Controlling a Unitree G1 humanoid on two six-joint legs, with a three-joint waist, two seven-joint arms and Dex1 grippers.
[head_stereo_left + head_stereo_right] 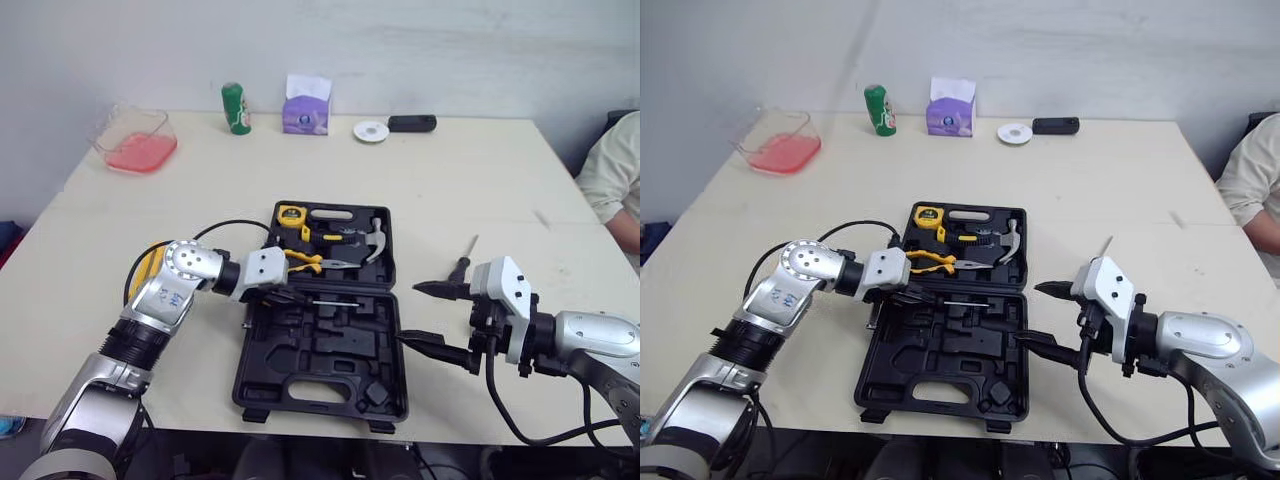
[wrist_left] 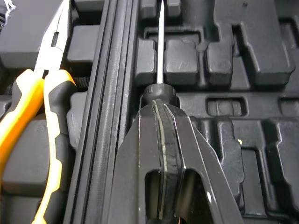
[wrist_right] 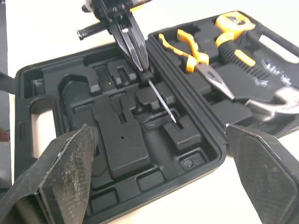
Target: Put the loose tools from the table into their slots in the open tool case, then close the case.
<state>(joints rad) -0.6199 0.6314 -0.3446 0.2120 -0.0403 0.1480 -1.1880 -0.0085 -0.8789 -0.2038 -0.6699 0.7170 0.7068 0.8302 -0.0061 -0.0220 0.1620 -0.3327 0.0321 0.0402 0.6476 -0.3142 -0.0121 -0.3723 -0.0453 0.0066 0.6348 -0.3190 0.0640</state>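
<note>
1. Looking down over the table [image 1: 480,180], I've got the open tool case [image 1: 262,385] lying flat in the middle. Its hinge runs crosswise and my two arms are on either side.
2. My left gripper [image 2: 157,106] is over the near half, right by the hinge. Its fingers are pressed together, and the tips sit against the black end of a thin screwdriver [image 3: 161,100]. I can't tell whether they actually nip it.
3. That thin screwdriver lies on the near half's moulded slots, close along the hinge, with its shaft pointing towards my right.
4. My right gripper [image 1: 432,318] is spread wide and hovers over the table just off the case's right edge.
5. Just beyond it, a loose screwdriver [image 1: 465,258] lies on the table to the right of the case, not touching it.
6. In the far half I see the yellow tape measure [image 1: 291,213], the orange-handled pliers [image 1: 315,262] and the hammer [image 1: 375,243].
7. Along the back of the table stand a green can [image 1: 236,108] and a purple tissue box [image 1: 305,105], with a pink tub [image 1: 135,140] at far left. A person's sleeve [image 1: 615,170] shows at the right edge.
</note>
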